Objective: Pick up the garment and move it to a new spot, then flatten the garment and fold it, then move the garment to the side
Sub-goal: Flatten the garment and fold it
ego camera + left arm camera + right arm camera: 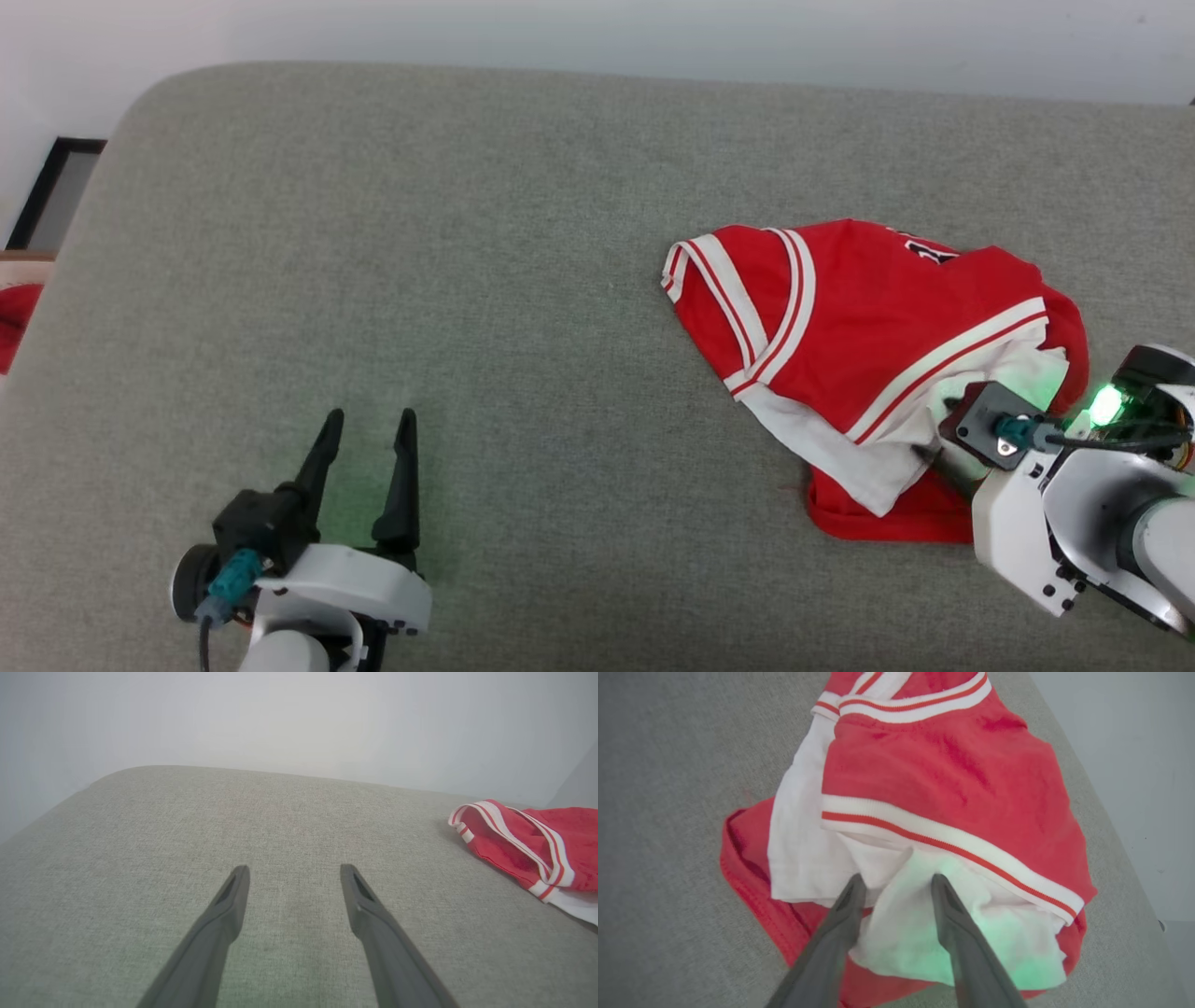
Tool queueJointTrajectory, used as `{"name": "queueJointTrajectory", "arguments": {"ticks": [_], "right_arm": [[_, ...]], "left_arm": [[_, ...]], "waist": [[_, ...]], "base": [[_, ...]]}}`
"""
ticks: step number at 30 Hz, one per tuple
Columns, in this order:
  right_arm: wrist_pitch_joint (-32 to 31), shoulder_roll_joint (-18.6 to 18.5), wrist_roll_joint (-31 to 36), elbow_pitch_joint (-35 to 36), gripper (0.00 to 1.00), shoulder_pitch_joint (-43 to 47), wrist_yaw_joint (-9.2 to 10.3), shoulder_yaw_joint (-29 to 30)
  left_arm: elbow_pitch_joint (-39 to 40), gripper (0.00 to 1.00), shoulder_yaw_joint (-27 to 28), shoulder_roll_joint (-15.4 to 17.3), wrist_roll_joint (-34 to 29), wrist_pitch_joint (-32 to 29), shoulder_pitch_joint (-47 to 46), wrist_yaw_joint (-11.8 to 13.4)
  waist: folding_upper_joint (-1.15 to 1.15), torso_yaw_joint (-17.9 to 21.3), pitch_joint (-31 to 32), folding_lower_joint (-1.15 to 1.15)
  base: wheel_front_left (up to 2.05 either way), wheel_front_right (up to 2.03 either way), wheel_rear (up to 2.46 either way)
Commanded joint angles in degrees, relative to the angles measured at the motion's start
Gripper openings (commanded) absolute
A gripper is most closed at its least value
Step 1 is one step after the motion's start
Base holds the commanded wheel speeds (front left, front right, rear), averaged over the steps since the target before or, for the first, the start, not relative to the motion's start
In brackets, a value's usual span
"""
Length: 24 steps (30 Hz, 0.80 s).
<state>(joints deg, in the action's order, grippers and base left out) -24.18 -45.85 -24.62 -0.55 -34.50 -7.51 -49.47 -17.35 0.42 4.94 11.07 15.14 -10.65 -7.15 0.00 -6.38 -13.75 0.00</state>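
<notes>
The garment [859, 317], a red jersey with white sleeves and red-and-white striped trim, lies crumpled on the right part of the grey cushioned surface. A bit of black lettering peeks out at its far edge. My right gripper [896, 882] is closing on its near white sleeve. Its fingers stand apart, with a bunched ridge of white cloth between them. In the head view my right wrist [990, 420] partly covers those fingers. My left gripper [369, 420] rests open and empty at the lower left, well away from the garment [537, 844].
The grey fabric surface [467, 280] stretches wide to the left of the jersey, with a rounded far-left corner and a pale wall behind. Beyond its left edge are a dark frame [56, 187] and something red [14, 317].
</notes>
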Motion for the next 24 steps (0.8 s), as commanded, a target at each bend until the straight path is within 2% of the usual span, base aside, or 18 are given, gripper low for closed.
{"name": "queueJointTrajectory", "arguments": {"ticks": [1, 5, 9, 14, 18, 20, 24], "right_arm": [[0.3, 0.2, -0.3, -0.3, 0.00, -0.5, 0.04, 0.0], [1.8, 0.8, -1.0, -0.8, 0.00, -1.4, 0.04, 1.3], [2.3, 0.2, -2.5, -0.5, 0.00, -1.3, 0.04, 6.3], [2.2, 1.0, -5.3, -2.1, 0.00, 1.9, 0.04, 20.8], [3.1, 5.6, -5.5, -7.3, 0.00, 5.2, 0.04, 35.9], [3.7, 9.0, -5.7, -11.3, 0.00, 6.2, 0.04, 42.5], [5.0, 13.9, -4.6, -19.8, 0.00, 6.7, 0.04, 51.1]], "left_arm": [[-0.1, 1.00, 0.2, -0.2, -0.2, 0.0, -0.6, -0.4], [-0.4, 1.00, 0.4, -0.4, -0.2, 0.0, -0.7, -0.3], [-0.5, 1.00, 0.5, -0.6, -0.2, 0.0, -0.3, -0.3], [-0.1, 1.00, 0.8, -0.7, 0.5, 0.0, 0.4, -0.4], [-0.2, 1.00, 0.5, -0.9, 1.0, 0.0, 0.5, -0.4], [-0.2, 1.00, 0.5, -0.9, 1.3, 0.0, 0.2, -0.4], [-0.4, 1.00, -0.5, -0.9, 1.5, 0.0, -0.8, -0.4]], "waist": [[0.00, 0.0, -0.1, 0.00], [0.00, 0.5, 0.0, 0.00], [0.00, 1.1, 0.4, 0.00], [0.00, 2.2, 0.7, 0.00], [0.00, 3.2, 0.3, 0.00], [0.00, 3.8, 0.0, 0.00], [0.00, 4.2, -0.8, 0.00]], "base": [[0.00, 0.00, 0.00], [0.00, 0.00, 0.00], [0.00, 0.00, 0.00], [0.00, 0.00, 0.00], [0.00, 0.00, 0.00], [0.00, 0.00, 0.00], [0.00, 0.00, 0.00]]}}
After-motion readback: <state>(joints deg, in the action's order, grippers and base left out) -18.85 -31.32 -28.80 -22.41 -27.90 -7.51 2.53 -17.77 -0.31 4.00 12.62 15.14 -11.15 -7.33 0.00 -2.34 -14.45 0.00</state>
